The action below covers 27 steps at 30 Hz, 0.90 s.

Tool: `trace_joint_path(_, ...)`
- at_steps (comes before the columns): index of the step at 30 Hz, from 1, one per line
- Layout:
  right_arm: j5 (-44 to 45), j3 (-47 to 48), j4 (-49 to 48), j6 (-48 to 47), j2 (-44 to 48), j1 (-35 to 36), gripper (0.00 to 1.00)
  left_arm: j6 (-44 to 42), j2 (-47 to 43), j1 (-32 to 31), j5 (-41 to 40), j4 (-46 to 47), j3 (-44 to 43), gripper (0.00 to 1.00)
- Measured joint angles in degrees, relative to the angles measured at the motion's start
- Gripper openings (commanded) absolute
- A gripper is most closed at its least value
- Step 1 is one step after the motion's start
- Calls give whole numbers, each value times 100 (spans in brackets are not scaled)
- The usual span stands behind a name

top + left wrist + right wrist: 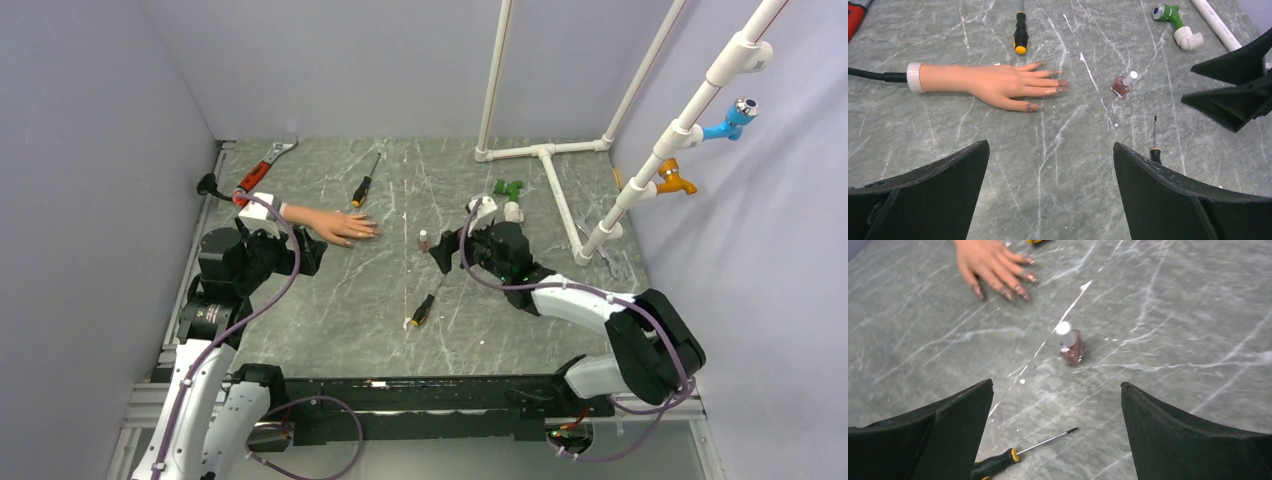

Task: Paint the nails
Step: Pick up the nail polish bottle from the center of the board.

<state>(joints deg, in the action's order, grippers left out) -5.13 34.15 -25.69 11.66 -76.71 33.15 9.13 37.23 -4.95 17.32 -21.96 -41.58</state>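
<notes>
Plainly the left tool (1050, 144) and right tool (1057, 385) both gape wide, empty. The nails (1062, 83) tip the mannequin hand (998, 85), flat on the tabletop (1058, 190). The right tool should likely straddle the standing polish bottle (1070, 345) squarely, without tipping it.

Grey white-veined table (1048, 190); flesh-coloured hand (993, 85), glittery pink nails (1062, 83); pink white-capped bottle (1123, 86).

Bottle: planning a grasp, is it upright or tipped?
Upright: the bottle stands on its base on the table, white cap pointing up.
</notes>
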Motion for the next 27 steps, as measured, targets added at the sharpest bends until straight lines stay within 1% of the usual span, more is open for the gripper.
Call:
trace_joint_path(6,-535,-590,-1423,-380,-645,195,100,4,-39,0,22,2,0,99)
trace_joint_path(10,-745,-610,-1941,-667,-1237,192,98,9,-39,0,44,4,0,99)
trace_joint_path(15,-820,-417,-2468,-767,-1952,192,89,9,-48,0,61,4,0,99)
trace_joint_path(19,-850,-157,-2747,-778,-2465,192,80,7,-55,0,83,4,0,99)
trace_joint_path(27,-780,142,-3021,-785,-2979,192,69,7,-48,0,90,4,0,99)
